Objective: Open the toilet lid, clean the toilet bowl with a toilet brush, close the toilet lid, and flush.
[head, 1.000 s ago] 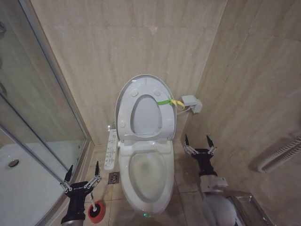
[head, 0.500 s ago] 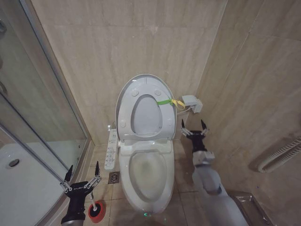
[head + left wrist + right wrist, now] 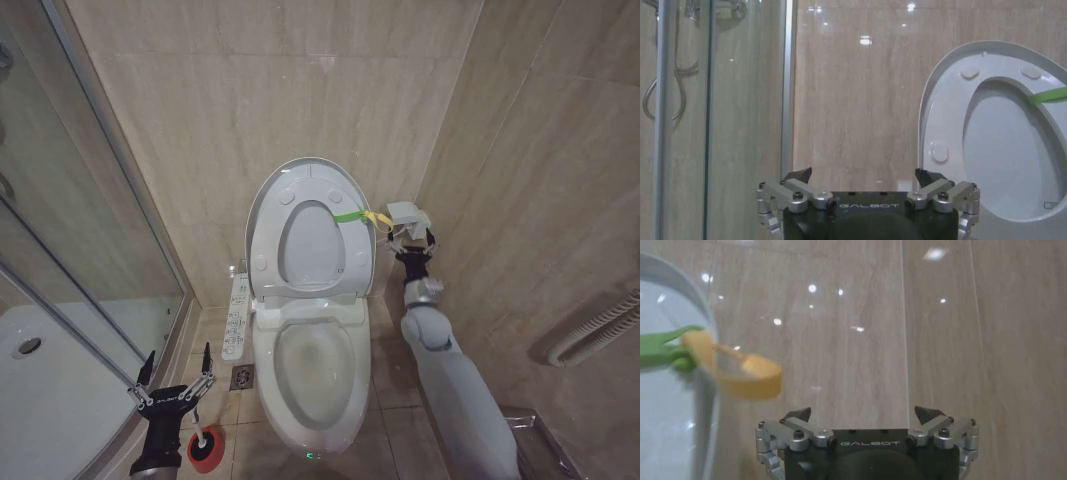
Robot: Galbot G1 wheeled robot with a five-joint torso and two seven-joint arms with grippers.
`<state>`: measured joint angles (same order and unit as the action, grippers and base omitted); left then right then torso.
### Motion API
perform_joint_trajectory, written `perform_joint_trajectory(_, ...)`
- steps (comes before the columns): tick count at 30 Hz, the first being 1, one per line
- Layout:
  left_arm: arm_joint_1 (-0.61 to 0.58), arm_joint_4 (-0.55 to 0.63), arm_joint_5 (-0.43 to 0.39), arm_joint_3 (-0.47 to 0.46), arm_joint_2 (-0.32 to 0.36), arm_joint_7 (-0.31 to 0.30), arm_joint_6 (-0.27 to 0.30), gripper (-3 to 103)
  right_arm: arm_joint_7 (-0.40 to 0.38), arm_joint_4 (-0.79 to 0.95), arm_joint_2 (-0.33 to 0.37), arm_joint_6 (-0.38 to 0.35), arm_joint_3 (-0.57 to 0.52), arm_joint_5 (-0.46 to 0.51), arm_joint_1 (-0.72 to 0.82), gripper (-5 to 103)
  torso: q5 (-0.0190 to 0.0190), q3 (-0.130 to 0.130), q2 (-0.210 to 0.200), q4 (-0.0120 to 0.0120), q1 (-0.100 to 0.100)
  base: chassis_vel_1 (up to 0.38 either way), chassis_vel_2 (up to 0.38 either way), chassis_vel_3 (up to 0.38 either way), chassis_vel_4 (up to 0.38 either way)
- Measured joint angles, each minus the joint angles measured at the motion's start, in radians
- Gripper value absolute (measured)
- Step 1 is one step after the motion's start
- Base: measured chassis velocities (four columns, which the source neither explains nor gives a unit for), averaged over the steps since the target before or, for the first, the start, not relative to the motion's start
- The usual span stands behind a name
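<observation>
Beside the raised toilet lid, my right gripper has moved forward from beside the toilet bowl to just by the yellow-green strap, fingers spread and empty, so I judge the closing step is starting. That arm is stretched forward and up; my left gripper hangs open low above the toilet brush in its red cup by the shower glass

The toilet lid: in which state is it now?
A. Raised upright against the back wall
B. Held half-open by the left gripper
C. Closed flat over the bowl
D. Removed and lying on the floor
A: the toilet lid stands upright at the wall, and the toilet bowl below it is uncovered.
</observation>
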<state>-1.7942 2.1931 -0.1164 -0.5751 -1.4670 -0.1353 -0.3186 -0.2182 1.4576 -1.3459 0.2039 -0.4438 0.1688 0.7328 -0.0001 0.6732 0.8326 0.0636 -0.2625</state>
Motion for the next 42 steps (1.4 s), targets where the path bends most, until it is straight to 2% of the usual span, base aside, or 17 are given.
perform_joint_trajectory(4, 0.000, 0.000, 0.000, 0.000, 0.000, 0.000, 0.000, 100, 0.004, -0.091, -0.004, 0.014, 0.005, -0.027, -0.087, 100, 0.0000, 0.000, 0.000, 0.0000, 0.000, 0.000, 0.000, 0.000, 0.000)
perform_joint_trajectory(13, 0.000, 0.000, 0.000, 0.000, 0.000, 0.000, 0.000, 100, 0.007, -0.201, -0.018, 0.026, 0.007, -0.050, -0.179, 100, 0.0001, 0.000, 0.000, 0.0000, 0.000, 0.000, 0.000, 0.000, 0.000)
perform_joint_trajectory(24, 0.000, 0.000, 0.000, 0.000, 0.000, 0.000, 0.000, 100, 0.008, -0.278, -0.024, 0.040, -0.001, -0.073, -0.232, 100, 0.0001, 0.000, 0.000, 0.0002, 0.000, 0.000, 0.000, 0.000, 0.000)
perform_joint_trajectory(35, 0.000, 0.000, 0.000, 0.000, 0.000, 0.000, 0.000, 100, 0.007, -0.421, -0.058, 0.063, 0.000, -0.112, -0.356, 100, -0.0001, 0.000, 0.000, 0.0000, 0.000, 0.000, 0.000, 0.000, 0.000)
perform_joint_trajectory(42, 0.000, 0.000, 0.000, 0.000, 0.000, 0.000, 0.000, 100, 0.005, -0.429, -0.079, 0.060, 0.029, -0.112, -0.367, 100, -0.0001, 0.000, 0.000, 0.0000, 0.000, 0.000, 0.000, 0.000, 0.000)
